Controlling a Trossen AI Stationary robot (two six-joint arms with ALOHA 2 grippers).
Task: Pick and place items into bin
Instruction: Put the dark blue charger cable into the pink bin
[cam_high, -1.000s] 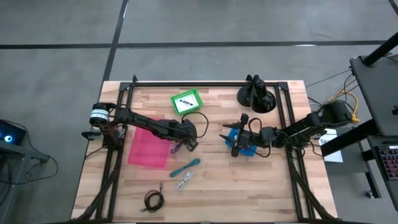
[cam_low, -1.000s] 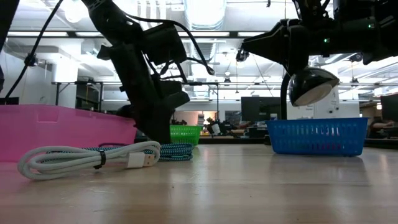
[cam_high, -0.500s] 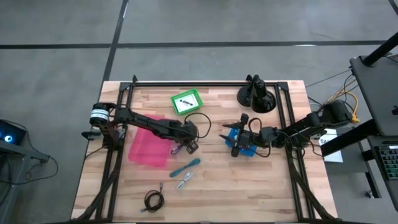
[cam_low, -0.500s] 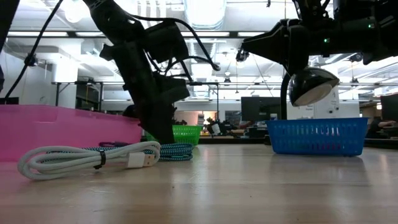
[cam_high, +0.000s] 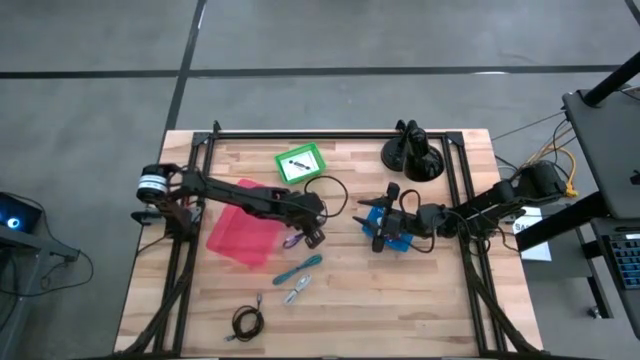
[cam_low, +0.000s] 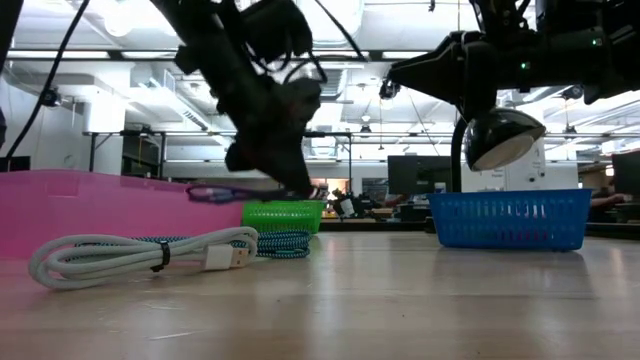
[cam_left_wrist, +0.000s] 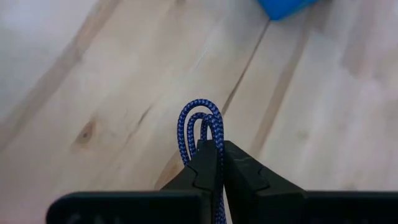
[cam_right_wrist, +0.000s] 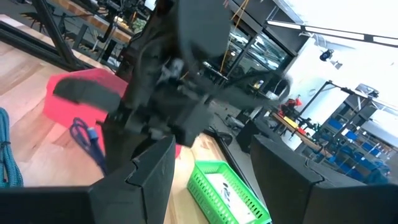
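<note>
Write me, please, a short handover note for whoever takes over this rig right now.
Left gripper: fingers shut on the blue braided cable, lifted off the table beside the pink bin.
Right gripper: fingers open, holding nothing, waiting over the blue basket.
Green basket at the back holds a small item.
Left on the table: teal cable, white cable, black coiled cable.
Done: cable picked up. Left: drop it into the bin, then clear the rest.

A braided blue cable (cam_left_wrist: 200, 127) hangs over the smooth, pale wooden table (cam_left_wrist: 112, 93), matt in finish.
</note>
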